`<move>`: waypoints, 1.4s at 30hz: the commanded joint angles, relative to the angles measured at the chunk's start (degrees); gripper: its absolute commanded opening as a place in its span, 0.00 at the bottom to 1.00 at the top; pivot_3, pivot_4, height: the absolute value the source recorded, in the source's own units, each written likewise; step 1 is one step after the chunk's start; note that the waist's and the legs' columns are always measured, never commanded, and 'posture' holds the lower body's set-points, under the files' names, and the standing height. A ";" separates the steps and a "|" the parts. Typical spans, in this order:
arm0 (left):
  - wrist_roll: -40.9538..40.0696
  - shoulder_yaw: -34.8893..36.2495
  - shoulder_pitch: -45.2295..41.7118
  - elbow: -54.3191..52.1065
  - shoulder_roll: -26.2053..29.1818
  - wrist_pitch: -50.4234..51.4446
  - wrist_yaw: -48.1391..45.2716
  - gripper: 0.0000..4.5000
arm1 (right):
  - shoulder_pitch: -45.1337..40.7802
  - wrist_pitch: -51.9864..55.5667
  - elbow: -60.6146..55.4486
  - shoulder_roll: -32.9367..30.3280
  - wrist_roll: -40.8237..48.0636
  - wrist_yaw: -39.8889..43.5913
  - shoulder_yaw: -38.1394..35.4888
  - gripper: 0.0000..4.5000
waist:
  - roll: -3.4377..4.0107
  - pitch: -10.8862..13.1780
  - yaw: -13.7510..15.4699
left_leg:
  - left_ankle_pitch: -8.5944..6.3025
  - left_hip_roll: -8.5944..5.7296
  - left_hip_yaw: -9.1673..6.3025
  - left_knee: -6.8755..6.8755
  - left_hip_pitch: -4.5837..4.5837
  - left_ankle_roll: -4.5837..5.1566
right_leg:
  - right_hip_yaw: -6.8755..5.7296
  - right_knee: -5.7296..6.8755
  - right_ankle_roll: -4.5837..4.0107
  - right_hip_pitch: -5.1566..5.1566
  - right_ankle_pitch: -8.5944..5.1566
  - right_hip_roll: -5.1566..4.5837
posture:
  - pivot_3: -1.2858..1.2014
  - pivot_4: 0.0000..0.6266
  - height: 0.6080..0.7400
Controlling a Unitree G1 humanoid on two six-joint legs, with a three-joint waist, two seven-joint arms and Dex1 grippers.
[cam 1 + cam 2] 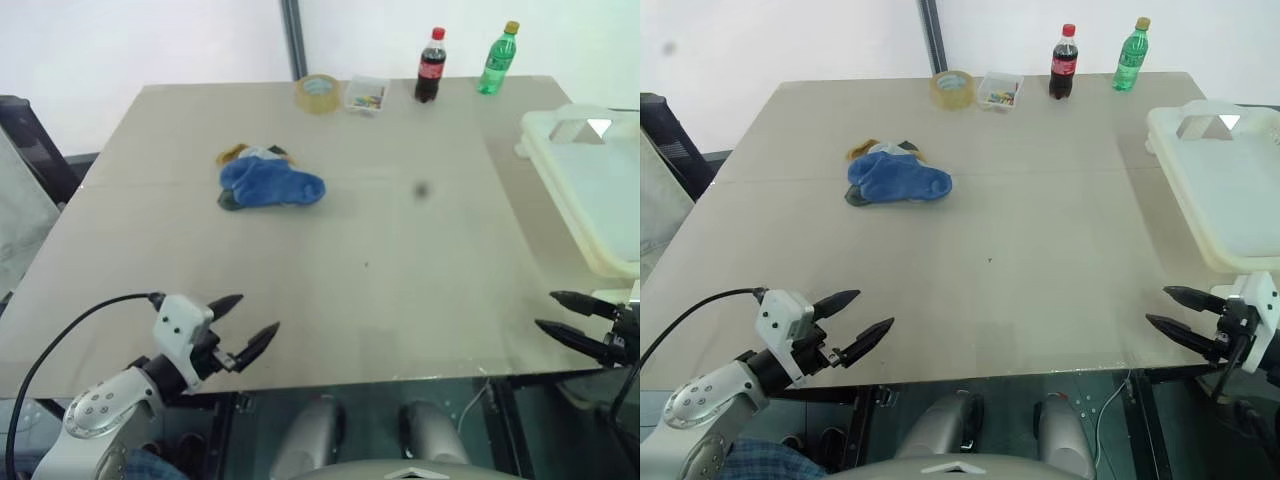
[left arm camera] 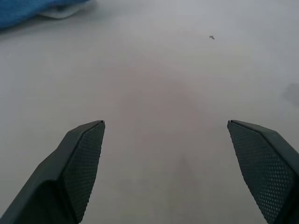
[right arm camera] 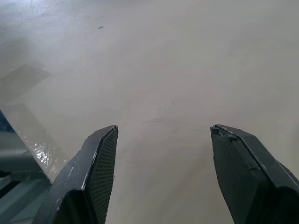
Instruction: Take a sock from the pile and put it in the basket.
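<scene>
Left end effector (image 1: 248,318) spread and empty at the near bench (image 1: 400,280) edge. Sock pile (image 1: 268,181) well apart beyond it, toward mid-bench. Cream basket (image 1: 560,140) at the far right edge. Right end effector (image 1: 1172,309) spread, empty, near the basket. Risk: pinching several tangled socks together, or dragging the pile.

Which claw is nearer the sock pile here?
Left. The left claw hovers open at the table's near edge, below the pile; the right claw sits far across, beside the basket.
</scene>
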 commanded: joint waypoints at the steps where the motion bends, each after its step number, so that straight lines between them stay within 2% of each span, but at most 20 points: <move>1: -1.18 1.02 -1.61 -0.30 -0.91 -1.83 0.07 1.00 | 0.07 -1.09 -2.26 0.52 0.89 -0.14 -0.93 0.71 | 0.01 0.00 0.02 | 0.00 0.00 0.00 0.00 0.00 0.00 | 0.01 0.00 0.00 0.00 0.00 0.00 | 0.52 0.24 1.00; 11: -2.56 1.70 -7.42 2.11 -5.11 -4.93 2.13 1.00 | -1.06 -0.11 -3.72 2.85 3.62 -2.20 -2.04 0.71 | 0.02 -0.01 -0.06 | 0.00 -0.01 0.01 0.00 0.00 0.00 | 0.02 0.01 0.01 -0.01 0.01 0.03 | 0.52 0.24 1.00; 18: 1.65 -2.67 -15.06 7.24 -6.05 -3.82 6.60 1.00 | -1.50 -2.41 -7.22 5.72 6.29 -3.20 -2.69 0.71 | 0.03 -0.02 0.13 | 0.01 -0.02 -0.01 0.03 0.01 0.00 | -0.01 0.03 0.02 0.01 0.01 0.07 | 0.52 0.24 1.00; 25: 3.11 -7.16 -24.07 13.37 -5.12 -2.82 5.16 1.00 | -0.70 -2.92 -10.13 6.12 7.01 -4.59 -3.04 0.71 | 0.04 -0.02 -0.06 | 0.01 -0.03 -0.01 0.03 0.01 0.00 | 0.03 0.05 0.02 -0.02 0.01 0.21 | 0.52 0.24 1.00; 28: 7.32 -11.49 -30.73 18.99 -6.18 -3.94 6.27 1.00 | -0.34 -3.01 -11.03 6.43 6.81 -5.33 -2.67 0.71 | 0.05 -0.03 0.09 | 0.01 -0.03 -0.02 0.03 0.02 -0.01 | 0.02 0.08 0.02 -0.02 0.02 0.28 | 0.52 0.24 1.00; 33: 18.17 -20.73 -44.71 31.48 -14.18 -6.56 14.14 1.00 | 0.49 -4.07 -11.82 7.66 5.65 -6.19 -1.78 0.71 | -0.01 -0.05 0.76 | 0.04 -0.14 -0.07 0.15 0.00 -0.03 | -0.05 0.09 0.07 0.05 0.04 0.30 | 0.52 0.24 1.00; 37: 23.85 -23.53 -53.45 43.23 -20.07 -10.18 20.20 1.00 | 1.28 -4.79 -12.33 8.32 4.95 -6.63 -1.30 0.71 | -0.03 -0.03 0.14 | 0.13 -0.13 -0.01 0.10 -0.05 -0.18 | 0.03 0.08 0.07 -0.06 0.04 0.34 | 0.52 0.24 1.00; 42: 29.76 -24.85 -58.76 50.38 -22.81 -12.75 26.42 1.00 | 1.89 -5.74 -12.55 8.54 3.95 -7.24 -1.14 0.71 | -0.04 -0.03 -0.14 | 0.09 -0.11 0.01 0.09 -0.06 -0.12 | 0.07 0.12 0.08 -0.10 0.04 0.36 | 0.52 0.24 1.00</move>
